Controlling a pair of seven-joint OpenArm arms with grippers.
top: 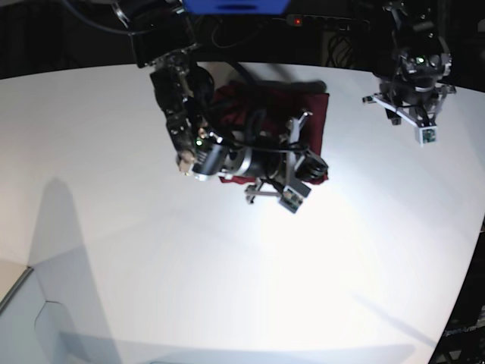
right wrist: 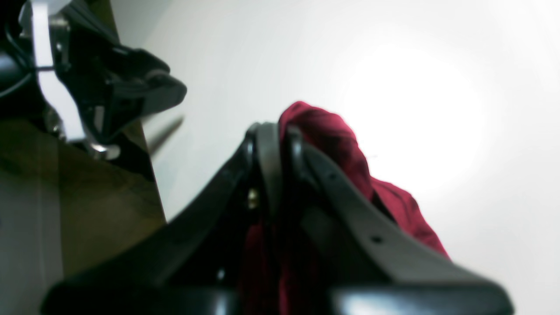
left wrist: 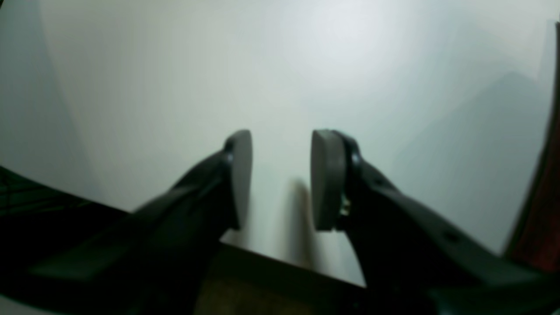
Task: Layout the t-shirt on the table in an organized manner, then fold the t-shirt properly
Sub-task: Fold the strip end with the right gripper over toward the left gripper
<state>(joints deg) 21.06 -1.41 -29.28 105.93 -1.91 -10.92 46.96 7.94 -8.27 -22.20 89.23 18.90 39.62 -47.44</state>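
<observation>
Shirt (top: 307,114), dark maroon, lies bunched on the white desk (top: 114,189) toward the far edge, near the middle. Right gripper (right wrist: 275,131) reaches across the shirt from the left in the base view; its jaws are clenched on a fold of the shirt, which bulges out beside them in the right wrist view. Left gripper (left wrist: 281,175) hangs over bare desk at far right, well apart from the shirt, jaws released and holding nothing.
</observation>
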